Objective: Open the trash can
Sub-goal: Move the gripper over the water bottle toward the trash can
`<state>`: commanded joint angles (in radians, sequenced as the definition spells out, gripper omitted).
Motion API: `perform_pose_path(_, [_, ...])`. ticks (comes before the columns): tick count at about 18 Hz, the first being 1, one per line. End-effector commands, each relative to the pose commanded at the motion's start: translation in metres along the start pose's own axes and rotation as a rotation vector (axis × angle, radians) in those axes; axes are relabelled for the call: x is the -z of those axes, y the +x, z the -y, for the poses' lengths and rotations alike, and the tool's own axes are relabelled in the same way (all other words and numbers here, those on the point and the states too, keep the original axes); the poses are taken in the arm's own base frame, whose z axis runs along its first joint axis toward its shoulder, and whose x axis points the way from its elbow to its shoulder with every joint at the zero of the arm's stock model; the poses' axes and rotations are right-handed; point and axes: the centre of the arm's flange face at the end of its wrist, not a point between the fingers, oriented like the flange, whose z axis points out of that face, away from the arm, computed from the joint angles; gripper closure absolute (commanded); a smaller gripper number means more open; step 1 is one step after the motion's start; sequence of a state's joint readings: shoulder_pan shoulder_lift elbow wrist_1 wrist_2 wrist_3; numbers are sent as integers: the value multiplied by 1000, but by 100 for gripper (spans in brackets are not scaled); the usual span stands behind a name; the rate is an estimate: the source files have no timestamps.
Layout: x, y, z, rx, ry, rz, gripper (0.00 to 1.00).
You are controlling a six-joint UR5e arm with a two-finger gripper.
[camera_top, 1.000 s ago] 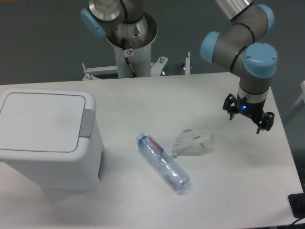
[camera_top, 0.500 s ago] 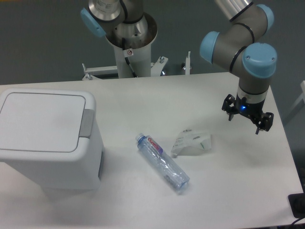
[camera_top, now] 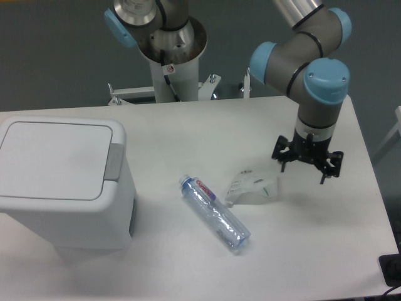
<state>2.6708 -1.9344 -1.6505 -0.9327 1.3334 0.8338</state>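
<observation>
Tool point(camera_top: 306, 164) hung over the right part of the desk point(camera_top: 207, 135), pointing down, fingers spread wide apart with nothing between them. It held nothing and touched nothing. Black fingers point(camera_top: 280, 155) showed at each end of the tool body, a faint shadow on the desk below. Above the tool the grey wrist rose to a blue-capped joint, and the arm point(camera_top: 301, 50) ran up and out of the top of the view.

Just to the tool's left, near but apart from it, lay a crumpled white wrapper point(camera_top: 252, 187) flat on the desk. Farther left and toward the near edge lay a clear plastic bottle point(camera_top: 215, 213) on its side, set diagonally, its cap end pointing up-left, a red and blue label near the neck. Bottle and wrapper sat close but did not touch.

Well apart from the tool, at the far left end of the desk, stood the trash can point(camera_top: 62, 188), white and boxy. Its flat lid was down and closed, grey push tab on the lid edge facing the tool's side.

Behind the desk, left of the tool, stood the arm's base column point(camera_top: 170, 50) on a metal mount.
</observation>
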Motion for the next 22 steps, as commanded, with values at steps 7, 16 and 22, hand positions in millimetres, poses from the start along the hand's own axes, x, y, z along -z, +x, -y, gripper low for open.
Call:
perform_pose_path(7, [-6,43,31,112,42,-65,0])
perform_pose_path(16, [22,95,61,211,216,-281,0])
perform_pose_path(22, [86,141,77,254,313,-336,0])
